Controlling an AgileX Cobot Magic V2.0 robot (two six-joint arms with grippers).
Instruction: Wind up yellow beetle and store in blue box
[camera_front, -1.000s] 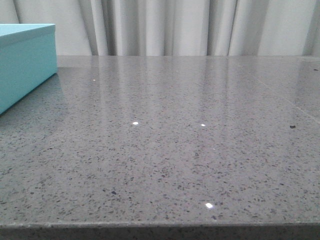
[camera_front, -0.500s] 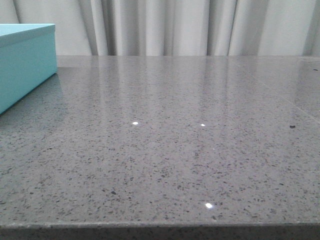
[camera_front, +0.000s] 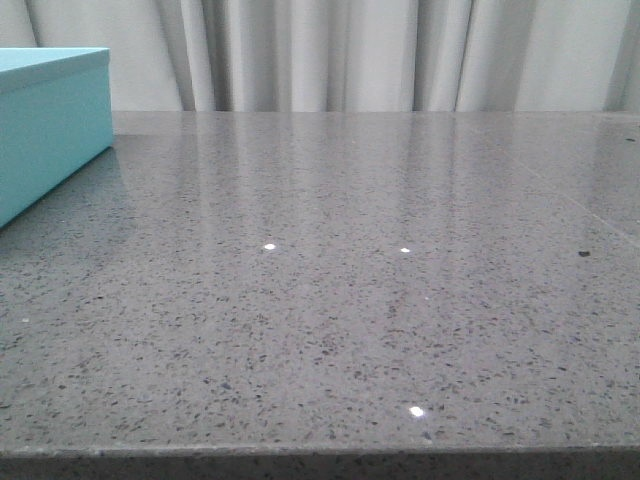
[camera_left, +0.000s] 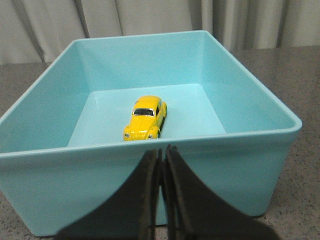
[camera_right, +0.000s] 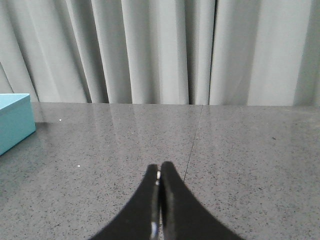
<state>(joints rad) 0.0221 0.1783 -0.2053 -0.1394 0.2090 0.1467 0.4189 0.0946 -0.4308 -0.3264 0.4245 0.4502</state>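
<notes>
The yellow beetle (camera_left: 145, 118) rests on its wheels on the floor of the blue box (camera_left: 250, 165), near the box's middle, nose toward the near wall. My left gripper (camera_left: 162, 150) is shut and empty, just outside that near wall, below the rim. In the front view only a corner of the blue box (camera_front: 50, 120) shows at the far left, and neither arm appears there. My right gripper (camera_right: 159, 167) is shut with nothing in it, over bare countertop. An end of the blue box (camera_right: 14, 122) shows at the edge of the right wrist view.
A grey speckled stone countertop (camera_front: 350, 300) fills the front view, with its front edge along the bottom. Pale curtains (camera_front: 350, 50) hang behind it. A thin seam (camera_right: 192, 140) runs across the counter ahead of my right gripper.
</notes>
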